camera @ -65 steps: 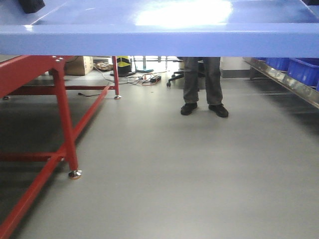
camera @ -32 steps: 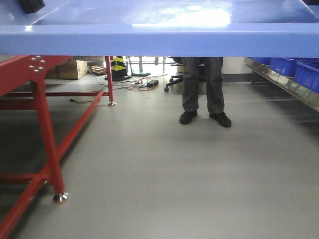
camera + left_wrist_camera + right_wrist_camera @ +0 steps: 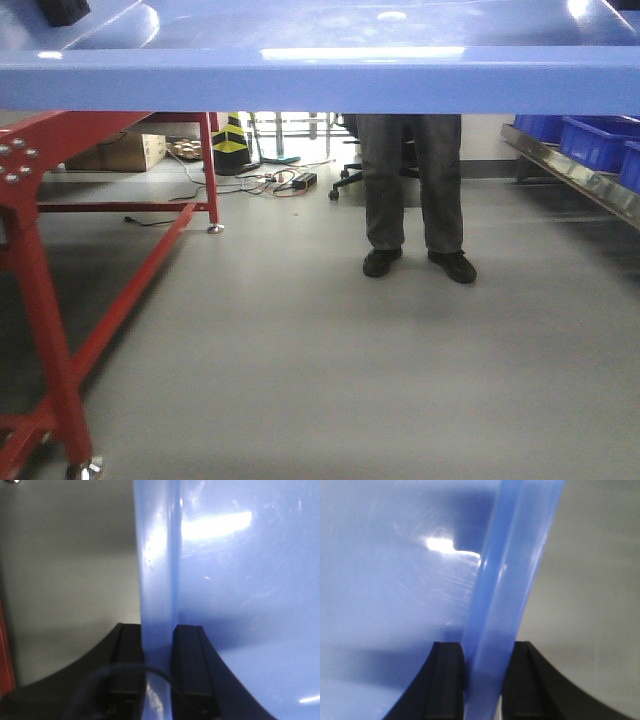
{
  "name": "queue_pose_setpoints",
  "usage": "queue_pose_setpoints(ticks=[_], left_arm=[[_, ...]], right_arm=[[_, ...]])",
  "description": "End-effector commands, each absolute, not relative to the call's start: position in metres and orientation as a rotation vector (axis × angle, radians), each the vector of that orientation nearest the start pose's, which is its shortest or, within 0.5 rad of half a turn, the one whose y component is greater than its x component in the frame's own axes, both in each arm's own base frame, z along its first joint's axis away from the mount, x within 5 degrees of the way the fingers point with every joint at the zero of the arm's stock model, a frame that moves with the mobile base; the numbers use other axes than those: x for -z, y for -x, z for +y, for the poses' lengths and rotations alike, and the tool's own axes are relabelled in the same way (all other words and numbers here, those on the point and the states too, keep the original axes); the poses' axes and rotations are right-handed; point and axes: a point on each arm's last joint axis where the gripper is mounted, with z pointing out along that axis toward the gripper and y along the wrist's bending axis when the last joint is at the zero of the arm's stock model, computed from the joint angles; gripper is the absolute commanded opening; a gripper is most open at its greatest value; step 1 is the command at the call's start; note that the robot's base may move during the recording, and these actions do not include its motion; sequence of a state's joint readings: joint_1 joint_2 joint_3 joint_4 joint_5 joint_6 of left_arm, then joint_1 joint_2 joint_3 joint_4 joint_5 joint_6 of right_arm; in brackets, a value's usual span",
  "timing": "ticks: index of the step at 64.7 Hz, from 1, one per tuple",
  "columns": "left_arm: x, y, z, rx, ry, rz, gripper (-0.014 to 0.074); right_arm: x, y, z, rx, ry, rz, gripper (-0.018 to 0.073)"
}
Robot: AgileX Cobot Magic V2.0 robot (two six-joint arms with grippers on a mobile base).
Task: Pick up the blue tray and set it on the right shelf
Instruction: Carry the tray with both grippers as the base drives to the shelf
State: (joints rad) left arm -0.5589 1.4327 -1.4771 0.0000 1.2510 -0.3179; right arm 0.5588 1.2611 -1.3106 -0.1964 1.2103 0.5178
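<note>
The blue tray (image 3: 320, 78) fills the top of the front view, held level in the air above the grey floor. My left gripper (image 3: 157, 630) is shut on the tray's left rim (image 3: 156, 570), one finger inside the tray and one outside. My right gripper (image 3: 485, 647) is shut on the tray's right rim (image 3: 512, 555) in the same way. The right shelf (image 3: 580, 175), a shiny steel rail, runs along the right edge of the front view, below tray height.
A red-framed table (image 3: 60, 260) stands at the left. A person in grey trousers (image 3: 412, 190) stands ahead in the middle. Deep dark-blue bins (image 3: 598, 138) sit on the steel shelf. Cables, a box and an office chair lie at the far back.
The view has moved forward: the red table leg slid left and nearer, the person and the steel shelf look closer. Both grippers still hold the tray.
</note>
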Motion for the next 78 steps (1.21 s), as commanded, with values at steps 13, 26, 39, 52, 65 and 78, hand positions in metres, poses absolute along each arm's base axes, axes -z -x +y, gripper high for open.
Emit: queue_pose_setpoints(ticks=[13,26,39,52,65,78], left_arm=[[-0.3938,-0.2271,-0.1493,0.296,-0.363,2.729,-0.0048],[-0.3938,-0.2269,-0.1496,0.302,-0.363,2.73,-0.0048],[-0.3939,-0.2262,-0.1506,0.321,-0.363,2.734,-0.0048],[-0.3939,-0.2261,-0.1508,0.324,-0.363,2.735,-0.0048],[-0.3939,-0.2261,-0.1508,0.324,-0.363,2.735,-0.0048],[-0.3939,-0.2261,-0.1508,0.324,-0.363,2.735,-0.0048]], right_arm=[[-0.3997,-0.2099,0.1096,-0.138,0.119,2.499,0.0056],[-0.3998,-0.21,0.1097,-0.138,0.119,2.498,0.0056],[-0.3998,-0.21,0.1097,-0.138,0.119,2.498,0.0056],[-0.3998,-0.21,0.1097,-0.138,0.119,2.498,0.0056],[-0.3998,-0.21,0.1097,-0.138,0.119,2.498,0.0056],[-0.3998,-0.21,0.1097,-0.138,0.119,2.498,0.0056]])
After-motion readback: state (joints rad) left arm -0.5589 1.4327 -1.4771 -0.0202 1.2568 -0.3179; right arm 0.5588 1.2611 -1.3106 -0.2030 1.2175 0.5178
